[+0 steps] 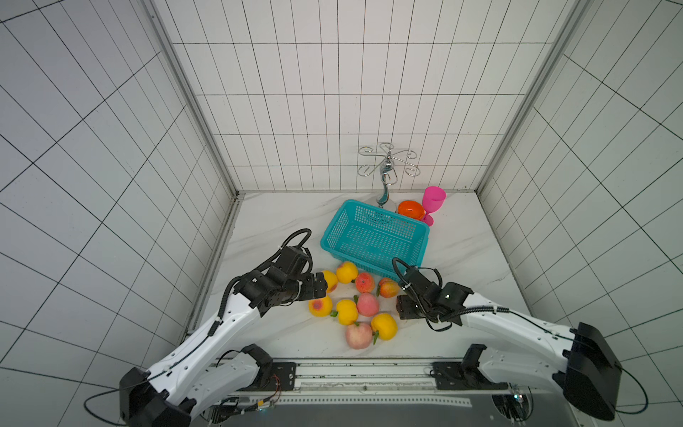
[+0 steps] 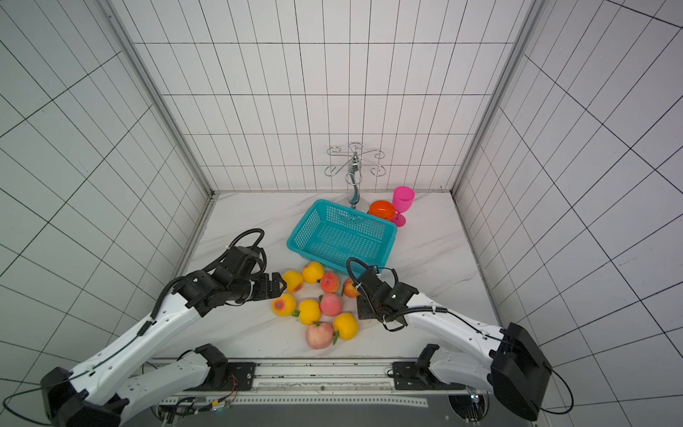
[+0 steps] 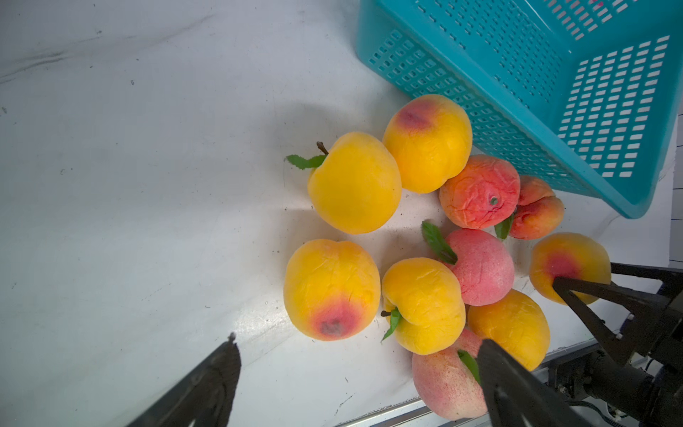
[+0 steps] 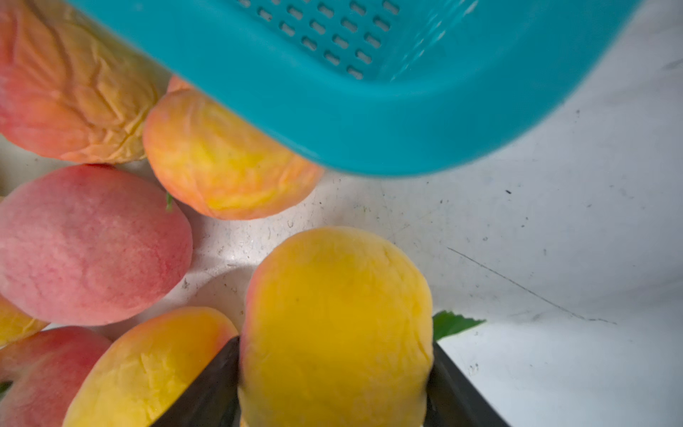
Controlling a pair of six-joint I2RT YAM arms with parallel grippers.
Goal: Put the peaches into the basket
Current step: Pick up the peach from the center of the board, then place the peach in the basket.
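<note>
White tiled walls are closing in a marbled table, and the basket is sitting empty toward its back, tilted a little off square. All the peaches are lying loose on the table in a cluster just off the basket's near rim, several of them touching.

Your right gripper is clamping one yellow peach between both fingers, close to the basket's near corner. The jaws are pressing in on its sides and it looks soft, so you are holding enough already; avoid squeezing more. Another yellow peach is lying right against one finger, so you should be lifting straight up first, or it may get dragged along.

Judging by the wrist view, the rim is standing higher than the held fruit. Raise until the peach is clearing the rim, then carry it over the middle of the basket and let go low, so it is not bouncing out.

Your left gripper is hanging wide open and empty at the left edge of the cluster. Keep it waiting there while the right arm is crossing. A bowl and goblet are standing just behind the basket; do not overshoot.
</note>
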